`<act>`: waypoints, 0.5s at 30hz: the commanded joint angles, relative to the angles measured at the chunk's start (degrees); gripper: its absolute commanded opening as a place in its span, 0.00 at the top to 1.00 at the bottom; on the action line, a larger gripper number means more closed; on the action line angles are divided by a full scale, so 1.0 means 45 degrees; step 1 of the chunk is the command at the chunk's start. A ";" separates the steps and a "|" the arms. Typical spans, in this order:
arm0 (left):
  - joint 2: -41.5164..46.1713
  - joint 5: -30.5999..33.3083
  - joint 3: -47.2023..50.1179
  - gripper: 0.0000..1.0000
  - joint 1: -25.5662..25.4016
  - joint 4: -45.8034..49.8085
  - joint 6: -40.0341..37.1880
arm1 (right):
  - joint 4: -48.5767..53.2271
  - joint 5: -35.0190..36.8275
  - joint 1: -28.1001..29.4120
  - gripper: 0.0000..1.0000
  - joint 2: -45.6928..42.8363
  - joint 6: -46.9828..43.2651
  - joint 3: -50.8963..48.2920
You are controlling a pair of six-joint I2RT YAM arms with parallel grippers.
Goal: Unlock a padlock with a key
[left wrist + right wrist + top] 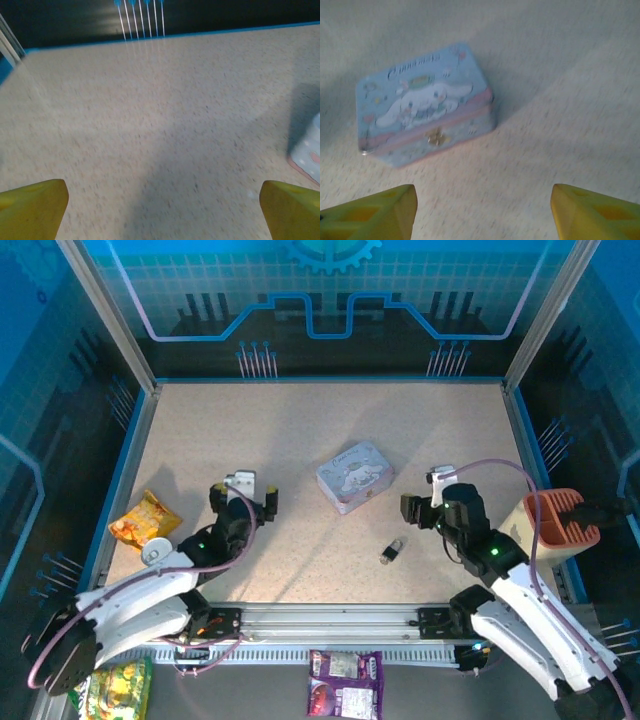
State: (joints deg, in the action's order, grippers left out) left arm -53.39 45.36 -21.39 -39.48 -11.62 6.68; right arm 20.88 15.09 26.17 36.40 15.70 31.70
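Observation:
The padlock is a tiny dark item with a silvery glint, lying on the table in front of the tin. I cannot tell the key apart from it at this size. My right gripper hovers just right of and behind the padlock. It is open and empty in the right wrist view, its yellow fingertips spread wide and facing the tin. My left gripper is at centre left, well away from the padlock. It is open over bare table, with nothing between its fingers.
The pale blue cartoon tin stands mid-table, its edge showing at the right of the left wrist view. An orange snack bag and a white can lie at the left edge. An orange rack stands at the right.

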 commanded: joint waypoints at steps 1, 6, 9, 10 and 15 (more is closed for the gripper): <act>-0.1135 0.0869 0.0715 0.01 0.0294 -0.5005 -0.3388 | -0.3360 0.0680 -0.0147 0.19 -0.0495 -0.2712 -0.1399; -0.1737 -0.0581 0.0680 0.01 0.1691 -0.5476 -0.3854 | -0.7276 0.1797 -0.0380 0.00 0.0462 -0.3690 -0.3329; -0.1965 -0.1818 0.1185 0.01 0.2858 -0.6345 -0.3705 | -0.8747 0.2240 -0.0595 0.00 0.1798 -0.4238 -0.3702; -0.2098 -0.2103 0.1367 0.01 0.3189 -0.6663 -0.3708 | -0.9201 0.2324 -0.0666 0.00 0.2239 -0.4340 -0.3767; -0.3357 -0.3465 0.1545 0.01 0.4474 -0.7276 -0.3354 | -1.1785 0.2199 -0.1175 0.00 0.4293 -0.4433 -0.4115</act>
State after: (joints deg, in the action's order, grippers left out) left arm -65.84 35.64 -15.40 -21.37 -38.96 -8.10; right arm -19.55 23.33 22.28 52.64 -1.78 13.80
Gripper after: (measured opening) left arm 0.992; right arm 0.996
